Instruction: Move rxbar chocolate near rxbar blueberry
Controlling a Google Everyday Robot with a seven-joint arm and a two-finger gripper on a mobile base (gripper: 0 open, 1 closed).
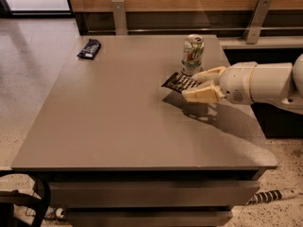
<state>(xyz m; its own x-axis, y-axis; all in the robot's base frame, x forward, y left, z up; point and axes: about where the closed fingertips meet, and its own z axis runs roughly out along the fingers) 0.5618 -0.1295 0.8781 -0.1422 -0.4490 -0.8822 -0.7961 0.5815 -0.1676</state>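
The rxbar chocolate [178, 82], a black wrapper with white lettering, is held by its right end in my gripper [201, 84]. The bar hangs above the grey table [118, 122] and casts a shadow beneath it. The cream fingers [202, 94] are shut on the bar, and the white arm comes in from the right. The rxbar blueberry [89, 48], a dark navy wrapper, lies flat at the table's far left corner, well away from the gripper.
A green and white drink can [193, 54] stands upright just behind the held bar, near the table's far right. A wooden wall with a metal rail [189, 30] runs behind the table. The floor lies to the left and right.
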